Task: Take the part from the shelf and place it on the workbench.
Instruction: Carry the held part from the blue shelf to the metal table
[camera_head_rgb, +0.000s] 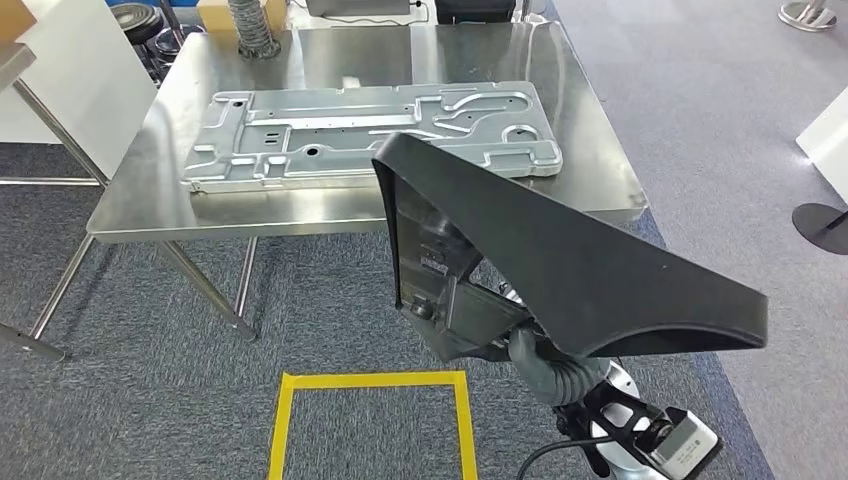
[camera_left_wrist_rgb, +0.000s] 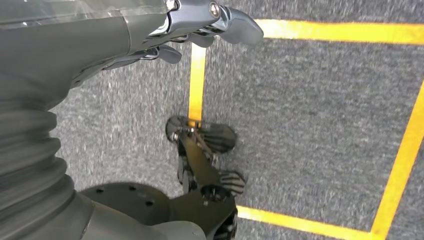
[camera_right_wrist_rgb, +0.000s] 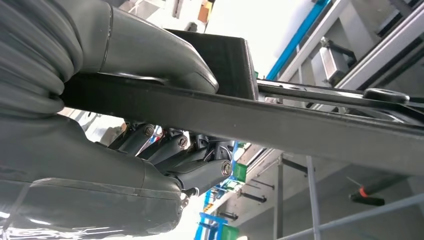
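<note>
A large black angled part (camera_head_rgb: 560, 250) hangs in the air in front of the steel workbench (camera_head_rgb: 140, 200), its near end over the floor and its far corner overlapping the bench's front edge. My right hand (camera_head_rgb: 480, 320) grips it from below; in the right wrist view the thumb (camera_right_wrist_rgb: 165, 60) lies on one face of the part (camera_right_wrist_rgb: 300, 120) and the fingers (camera_right_wrist_rgb: 190, 155) wrap the other. My left hand (camera_left_wrist_rgb: 200, 30) hangs over the carpet, fingers loosely curled and holding nothing.
A flat grey metal plate (camera_head_rgb: 370, 135) with cut-outs lies across the bench top. Yellow tape (camera_head_rgb: 370, 385) marks a square on the grey carpet before the bench. A coiled hose (camera_head_rgb: 252, 28) and boxes stand at the bench's far edge.
</note>
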